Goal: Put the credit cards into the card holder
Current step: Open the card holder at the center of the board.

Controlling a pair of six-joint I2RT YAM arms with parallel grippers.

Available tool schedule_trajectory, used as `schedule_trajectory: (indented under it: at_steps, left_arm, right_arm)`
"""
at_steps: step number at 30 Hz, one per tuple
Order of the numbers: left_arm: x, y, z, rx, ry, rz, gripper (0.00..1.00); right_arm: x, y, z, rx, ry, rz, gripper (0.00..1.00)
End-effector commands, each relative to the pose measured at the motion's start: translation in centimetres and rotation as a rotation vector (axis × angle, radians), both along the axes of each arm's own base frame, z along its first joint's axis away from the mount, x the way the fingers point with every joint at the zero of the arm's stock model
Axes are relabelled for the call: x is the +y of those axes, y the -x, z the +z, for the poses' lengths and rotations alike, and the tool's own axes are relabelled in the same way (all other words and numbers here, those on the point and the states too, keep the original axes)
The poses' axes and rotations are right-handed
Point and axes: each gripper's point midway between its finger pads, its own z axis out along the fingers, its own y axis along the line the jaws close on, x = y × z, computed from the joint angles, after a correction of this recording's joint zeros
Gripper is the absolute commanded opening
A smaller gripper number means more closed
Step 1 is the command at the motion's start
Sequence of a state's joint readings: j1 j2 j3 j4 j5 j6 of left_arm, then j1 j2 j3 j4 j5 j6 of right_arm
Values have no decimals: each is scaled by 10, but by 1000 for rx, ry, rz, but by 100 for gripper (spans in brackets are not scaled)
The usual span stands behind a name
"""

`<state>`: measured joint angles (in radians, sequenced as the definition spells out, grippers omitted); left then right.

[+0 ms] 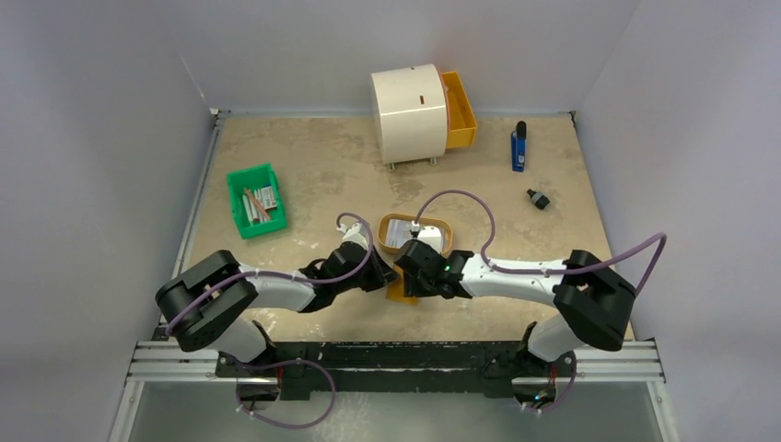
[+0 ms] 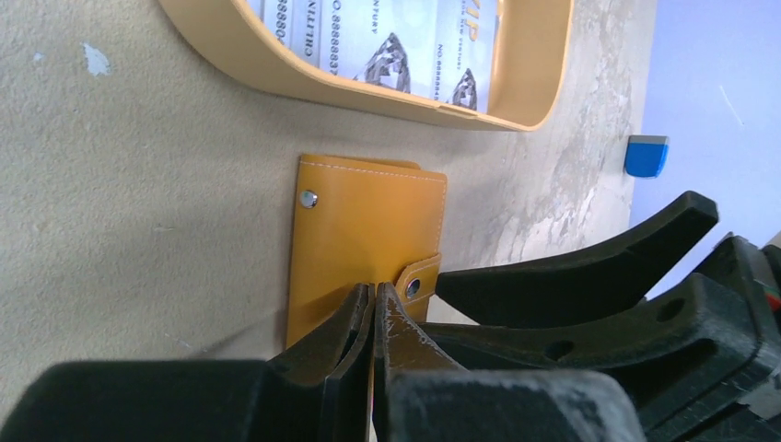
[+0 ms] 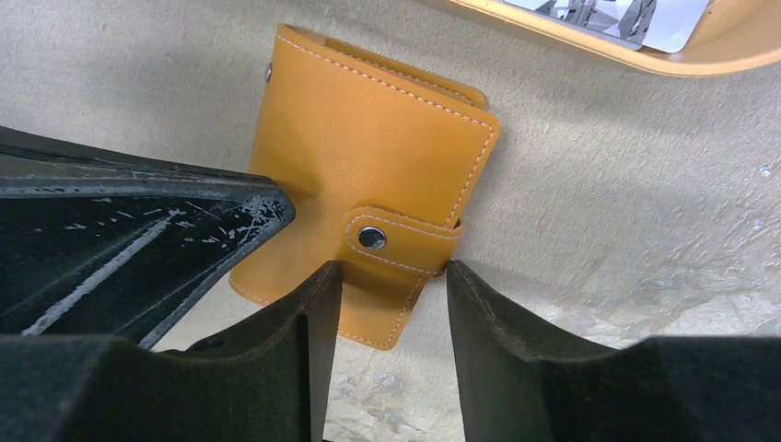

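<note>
Pressed-together left claw (image 2: 373,289) pins the card holder (image 2: 359,221) flat while the right claw (image 3: 394,273), spread, straddles its snap strap (image 3: 402,242), likely to unfasten it.

Robot lab test cell. Plain pale walls (image 1: 92,138) boxed in beige tabletop (image 1: 322,157) on three sides. Left arm (image 1: 276,287) and right arm (image 1: 525,274) were bolted to aluminium rail (image 1: 396,364) at near edge, purple cables (image 1: 460,198) looping. Staged props: green bin (image 1: 256,199), white cabinet (image 1: 410,112), oval tray (image 1: 446,227).
</note>
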<state>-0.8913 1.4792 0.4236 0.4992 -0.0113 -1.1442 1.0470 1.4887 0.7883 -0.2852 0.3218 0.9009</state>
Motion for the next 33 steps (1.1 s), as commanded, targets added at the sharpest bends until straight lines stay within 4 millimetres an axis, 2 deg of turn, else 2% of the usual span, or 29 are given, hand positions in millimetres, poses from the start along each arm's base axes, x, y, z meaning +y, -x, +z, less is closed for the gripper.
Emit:
schedule_trajectory:
  at_steps: [1,6,11,16,26,33]
  left_arm:
    - [-6,-1,6,-16,57,1,0]
    - [-4,2,-5,0,42,2,0]
    - [0,5,-16,21,32,9,0]
    - [2,7,-22,34,38,17,0]
    - [6,11,-24,43,37,22,0]
    - [8,12,-25,46,40,24,0]
  right_arm:
    - [6,-13,12,-52,3,-24,49]
    - [8,-16,28,-85,-3,-16,57]
    - [11,-19,42,-113,-16,-10,56]
    - [14,-22,37,-106,15,0,49]
    - [13,-18,12,-51,77,7,50]
    - [8,-21,5,-51,137,13,47]
